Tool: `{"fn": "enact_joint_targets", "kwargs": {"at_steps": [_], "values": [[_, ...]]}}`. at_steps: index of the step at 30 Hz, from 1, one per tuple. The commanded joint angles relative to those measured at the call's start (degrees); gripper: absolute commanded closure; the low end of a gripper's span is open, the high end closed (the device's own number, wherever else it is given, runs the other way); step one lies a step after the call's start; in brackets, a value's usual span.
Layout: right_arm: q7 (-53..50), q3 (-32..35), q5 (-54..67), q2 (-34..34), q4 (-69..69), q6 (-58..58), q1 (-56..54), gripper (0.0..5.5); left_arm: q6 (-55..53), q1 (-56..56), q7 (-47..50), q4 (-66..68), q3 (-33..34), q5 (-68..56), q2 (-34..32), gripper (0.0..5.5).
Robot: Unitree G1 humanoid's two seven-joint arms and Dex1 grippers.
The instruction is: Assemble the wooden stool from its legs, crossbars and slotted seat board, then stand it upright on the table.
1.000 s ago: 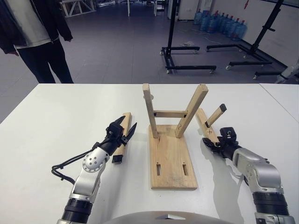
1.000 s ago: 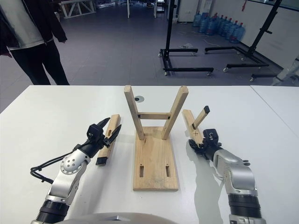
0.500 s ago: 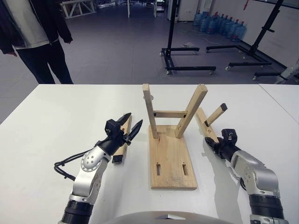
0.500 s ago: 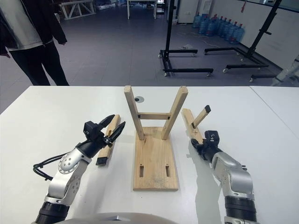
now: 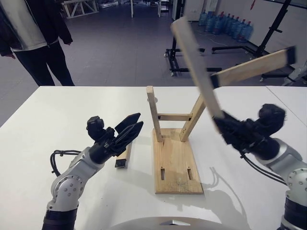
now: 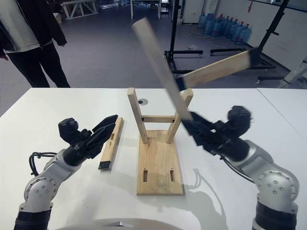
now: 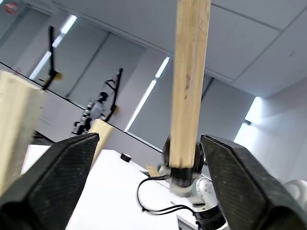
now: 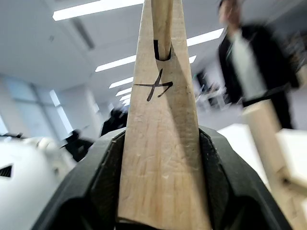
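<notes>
The white table (image 5: pixel 57 110) carries the slotted seat board (image 5: pixel 176 167), which lies flat in the middle with one short end toward the near edge; in its far slots stands a finished frame of two legs, the left leg (image 5: pixel 154 112) and the right leg (image 5: pixel 192 120), tied by a crossbar (image 5: pixel 174 116).

High in the air over the table's right half is the held leg (image 5: pixel 196 67), its long axis tilted up and toward the far-left corner; a second crossbar (image 5: pixel 249 67) is plugged into it and sticks out up and to the right, its free end bare.

The loose leg (image 5: pixel 125 153) lies flat just left of the seat board, its long axis running near edge to far edge, parallel to the board's long side.

The right gripper (image 5: pixel 225 128) is clamped on the held leg's lower end; in the right wrist view the wood, marked with a pen cross, sits tight between the fingers (image 8: pixel 216 167).

The left gripper (image 5: pixel 140 120) hovers well above the loose leg's far half, fingers spread wide and touching nothing; the left wrist view shows the fingers (image 7: pixel 53 182) well apart.

The left near slot (image 5: pixel 163 173) and right near slot (image 5: pixel 190 173) are unfilled.

My reading: the loose leg must next meet the bare crossbar end; it lies directly below the left gripper, so that arm is the nearer one, and it would need to close across the leg's width.
</notes>
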State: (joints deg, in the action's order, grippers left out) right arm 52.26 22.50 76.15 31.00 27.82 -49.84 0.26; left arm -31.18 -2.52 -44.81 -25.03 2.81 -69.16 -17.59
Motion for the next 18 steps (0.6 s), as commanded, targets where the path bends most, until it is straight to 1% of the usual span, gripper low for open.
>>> {"fn": "enact_joint_targets", "kwargs": {"at_steps": [1,4,7,12,18], "values": [[4.48,-8.83,-7.86,1.10,-1.98,1.68,-0.59,3.45,-3.80,2.77,1.21,-0.24,-1.14,-1.82,-0.67,1.19],[7.74,-14.80,-12.97,0.76,-3.92,3.50,-2.32,3.45,-6.30,3.96,1.20,0.05,-1.95,-3.47,-0.47,1.19],[10.00,-18.94,-16.64,0.89,-4.93,4.88,-3.55,3.45,-7.39,5.00,2.06,0.82,-2.00,-4.62,0.49,1.19],[10.91,-20.97,-19.55,0.52,-5.77,6.87,-3.76,3.45,-7.42,4.72,1.30,-0.09,-1.25,-6.18,1.14,1.19],[9.85,-21.51,-20.25,-0.57,-5.61,7.79,-3.10,3.45,-7.20,3.96,1.40,-0.14,-0.87,-6.51,1.17,2.06]]}}
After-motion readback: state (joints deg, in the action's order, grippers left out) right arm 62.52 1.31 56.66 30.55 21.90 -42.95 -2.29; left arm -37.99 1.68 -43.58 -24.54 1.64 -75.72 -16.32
